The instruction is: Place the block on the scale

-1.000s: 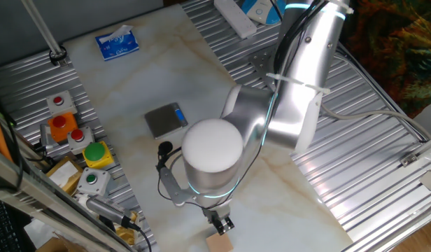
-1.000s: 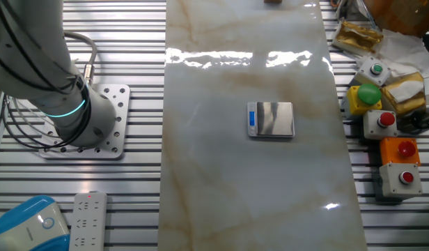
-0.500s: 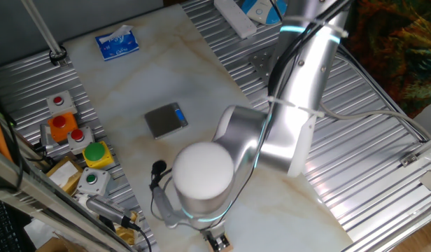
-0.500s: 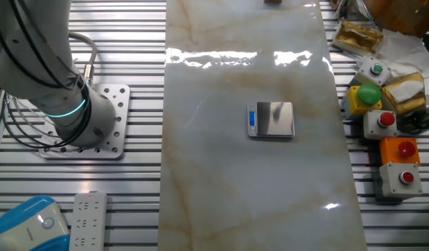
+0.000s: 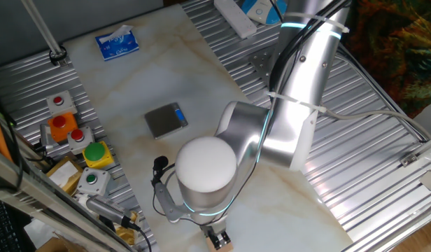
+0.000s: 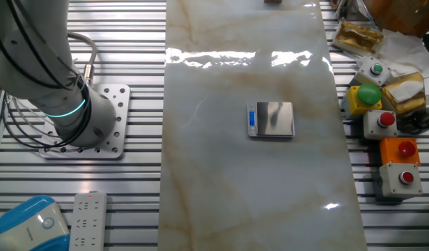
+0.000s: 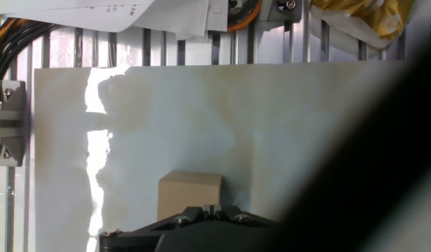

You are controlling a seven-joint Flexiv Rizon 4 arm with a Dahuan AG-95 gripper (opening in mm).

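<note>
One block (image 7: 189, 195) | at end effector (image 5: 218, 240) | gripper shut | no legible writing

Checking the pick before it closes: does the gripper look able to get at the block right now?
No. In the hand view the block sits alone on bare tabletop just ahead of the gripper, nothing crowding it. But the fingers are shut.
</note>
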